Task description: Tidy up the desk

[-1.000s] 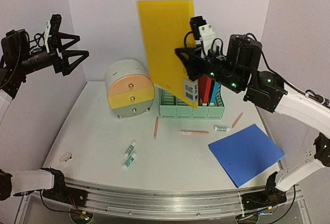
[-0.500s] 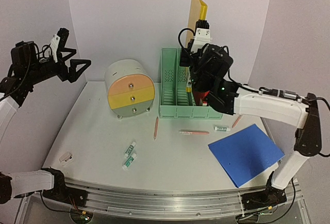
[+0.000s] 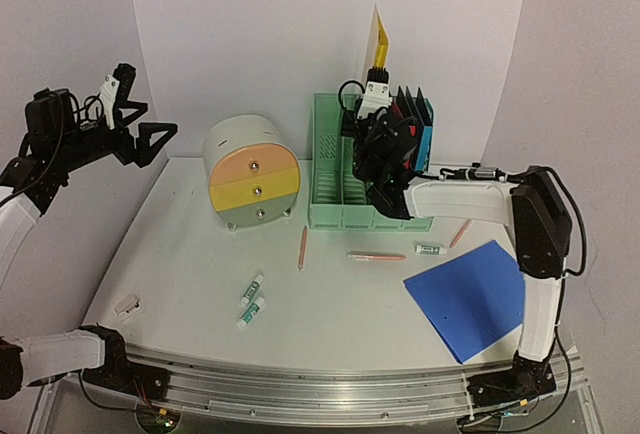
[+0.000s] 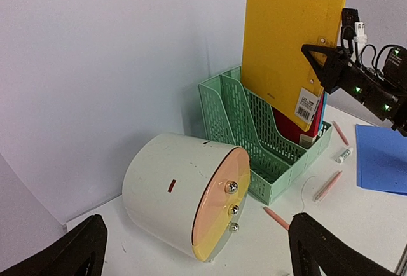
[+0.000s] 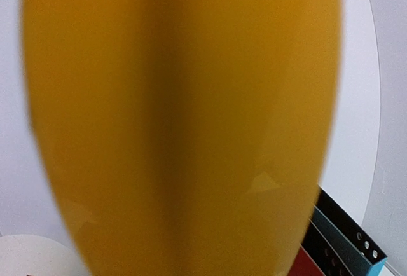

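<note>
Right gripper (image 4: 316,66) clamped yellow folder (image 4: 286,34) upright, lower edge above mint file rack (image 4: 254,139) at back of desk (image 3: 190,264), likely to seat it in 1 slot. Left gripper (image 3: 155,144) gaped empty, high at left, clear of work.

text: none legible | sticker (image 4: 308,104) on yellow folder (image 4: 286,34): too small

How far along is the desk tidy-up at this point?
Done: the red, black and blue folders stand in the green file rack. In hand: the right gripper holds the yellow folder upright at the rack, not released. Left: the blue folder, three pencils, three small tubes and a small white item lie loose on the desk; the open left gripper hovers empty.
</note>
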Motion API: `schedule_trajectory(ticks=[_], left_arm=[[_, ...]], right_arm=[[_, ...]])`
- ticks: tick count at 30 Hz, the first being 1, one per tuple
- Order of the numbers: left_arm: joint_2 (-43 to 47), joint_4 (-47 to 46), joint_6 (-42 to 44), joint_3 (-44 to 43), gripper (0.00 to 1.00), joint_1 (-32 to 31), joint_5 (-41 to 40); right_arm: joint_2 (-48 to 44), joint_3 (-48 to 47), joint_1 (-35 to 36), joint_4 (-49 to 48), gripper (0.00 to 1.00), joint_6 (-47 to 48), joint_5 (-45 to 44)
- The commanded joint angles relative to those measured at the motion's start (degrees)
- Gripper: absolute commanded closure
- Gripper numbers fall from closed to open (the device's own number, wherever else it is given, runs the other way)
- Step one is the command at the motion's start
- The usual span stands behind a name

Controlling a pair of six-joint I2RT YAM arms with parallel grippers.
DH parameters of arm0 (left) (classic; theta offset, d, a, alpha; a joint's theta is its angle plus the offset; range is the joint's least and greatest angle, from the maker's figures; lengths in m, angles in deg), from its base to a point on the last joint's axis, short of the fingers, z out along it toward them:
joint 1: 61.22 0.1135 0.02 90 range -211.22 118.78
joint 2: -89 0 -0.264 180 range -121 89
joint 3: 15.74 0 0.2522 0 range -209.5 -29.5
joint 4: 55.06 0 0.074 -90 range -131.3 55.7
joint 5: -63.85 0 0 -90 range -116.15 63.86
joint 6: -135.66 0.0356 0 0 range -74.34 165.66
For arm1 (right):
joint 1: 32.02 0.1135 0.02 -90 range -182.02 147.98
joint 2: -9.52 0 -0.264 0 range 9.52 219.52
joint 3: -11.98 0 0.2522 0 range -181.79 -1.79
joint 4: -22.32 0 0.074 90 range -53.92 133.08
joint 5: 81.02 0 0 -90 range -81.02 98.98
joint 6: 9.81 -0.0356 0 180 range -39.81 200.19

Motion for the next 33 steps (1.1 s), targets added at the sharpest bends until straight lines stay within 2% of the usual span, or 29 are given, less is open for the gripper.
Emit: schedule_trajectory(ticks=[1, 9, 27, 28, 29, 30, 31, 33], left_arm=[[0.5, -2.6, 0.9, 1.0, 0.0, 0.2, -1.2], [0.0, -3.4, 2.1, 2.8, 0.0, 0.2, -1.1], [-0.6, -4.4, 3.0, 5.5, 0.0, 0.2, -0.5], [-0.6, -4.7, 2.8, 5.5, 0.0, 0.2, -0.3], [-0.7, -4.8, 2.7, 5.6, 0.0, 0.2, 0.0], [-0.7, -4.7, 2.7, 5.5, 0.0, 0.2, 0.4], [-0.7, -4.8, 2.7, 5.6, 0.0, 0.2, 0.6], [-0.8, -4.5, 3.1, 5.5, 0.0, 0.2, 1.3]], right_arm=[[2.3, 0.0, -0.5, -13.6, 1.0, 0.4, 6.8], [9.8, 2.1, -0.8, -27.3, 1.0, 8.2, 6.6], [17.9, 2.0, -3.5, -30.8, 0.98, 4.4, 1.7], [17.8, 2.9, -3.5, -30.7, 0.86, 3.4, 1.1], [17.4, 4.1, -3.4, -30.6, 0.67, 2.5, 0.9], [16.6, 5.3, -3.3, -30.2, 0.52, 1.3, 0.8], [15.9, 6.2, -3.2, -29.4, 0.41, 0.5, 0.9], [13.7, 7.3, -2.5, -26.8, 0.29, -0.3, 0.6]])
